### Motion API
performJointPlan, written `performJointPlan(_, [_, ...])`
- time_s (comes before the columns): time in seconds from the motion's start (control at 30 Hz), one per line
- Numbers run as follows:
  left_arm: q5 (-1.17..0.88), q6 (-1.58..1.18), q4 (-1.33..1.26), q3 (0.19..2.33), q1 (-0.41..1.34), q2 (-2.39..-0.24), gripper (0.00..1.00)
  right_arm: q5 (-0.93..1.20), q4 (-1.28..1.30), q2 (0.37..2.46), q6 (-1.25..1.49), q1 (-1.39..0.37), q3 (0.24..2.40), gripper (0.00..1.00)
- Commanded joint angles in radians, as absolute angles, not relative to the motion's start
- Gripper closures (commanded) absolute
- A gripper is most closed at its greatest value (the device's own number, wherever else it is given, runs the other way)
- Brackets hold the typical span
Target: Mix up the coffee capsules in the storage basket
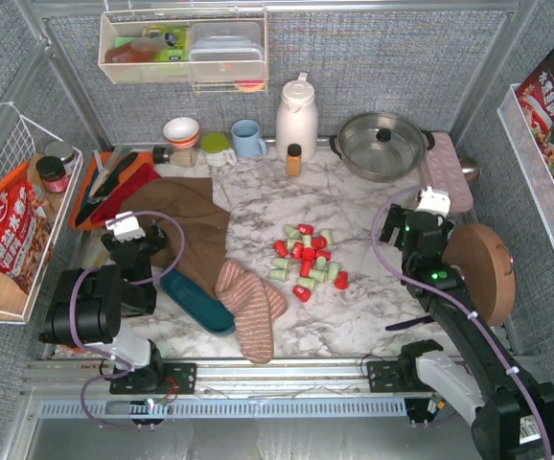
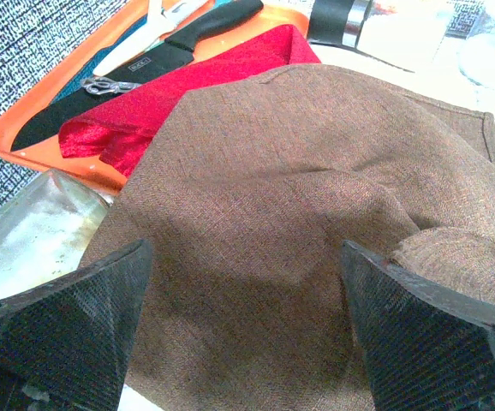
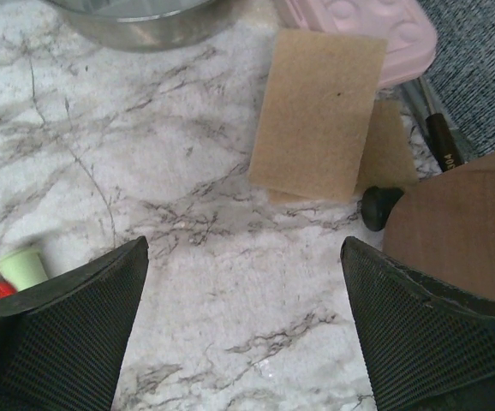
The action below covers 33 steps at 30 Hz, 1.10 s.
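Evidently the opening step is in hand: the capsules [image 1: 308,261] are all out on the worktop [image 1: 258,196], and none is seen in the part of the basket [image 1: 200,307] that shows. On the left, the left claw [image 2: 243,342] is held wide open and empty above a brown cloth [image 2: 299,214]. Just right of it the teal basket is set at an angle, its far-left end showing beside the arm and a striped cloth [image 1: 250,305] touching its right end. Further right the capsules are heaped loosely, red and mint green, some upright, some tipped. The right claw [image 3: 243,342] is also spread wide and empty, over bare marble beside the heap. Next, a capsule is judged to need gripping and carrying left to the basket.
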<state>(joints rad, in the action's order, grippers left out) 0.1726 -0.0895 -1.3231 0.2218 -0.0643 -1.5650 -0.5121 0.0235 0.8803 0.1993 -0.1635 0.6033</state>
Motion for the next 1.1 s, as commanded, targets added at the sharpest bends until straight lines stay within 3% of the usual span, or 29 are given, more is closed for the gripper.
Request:
performJointPlan(0.0, [0.161, -0.091, -1.359, 0.223, -0.064, -1.566, 0.01, -0.462, 0.065, 0.894, 0.203, -0.164, 0.617, 0.01])
performJointPlan(0.37, [0.16, -0.091, -1.36, 0.224, -0.067, -1.567, 0.01, -0.432, 0.086, 0.947, 0.215, -0.168, 0.636, 0.01])
performJointPlan(0.63, [0.169, -0.089, -1.35, 0.199, -0.062, -1.49, 0.01, -0.429, 0.23, 0.85, 0.222, -0.168, 0.673, 0.01])
performJointPlan(0.73, [0.152, -0.093, -1.2, 0.219, -0.061, -1.364, 0.01, -0.42, 0.255, 0.808, 0.21, -0.17, 0.678, 0.01])
performJointPlan(0.9, [0.211, -0.286, -0.734, 0.381, -0.06, -1.179, 0.01, -0.4, 0.256, 0.769, 0.234, -0.176, 0.661, 0.01])
performJointPlan(1.07, [0.31, -0.523, -0.234, 0.604, -0.061, -1.163, 0.01, -0.382, 0.177, 0.801, 0.259, -0.221, 0.651, 0.01])
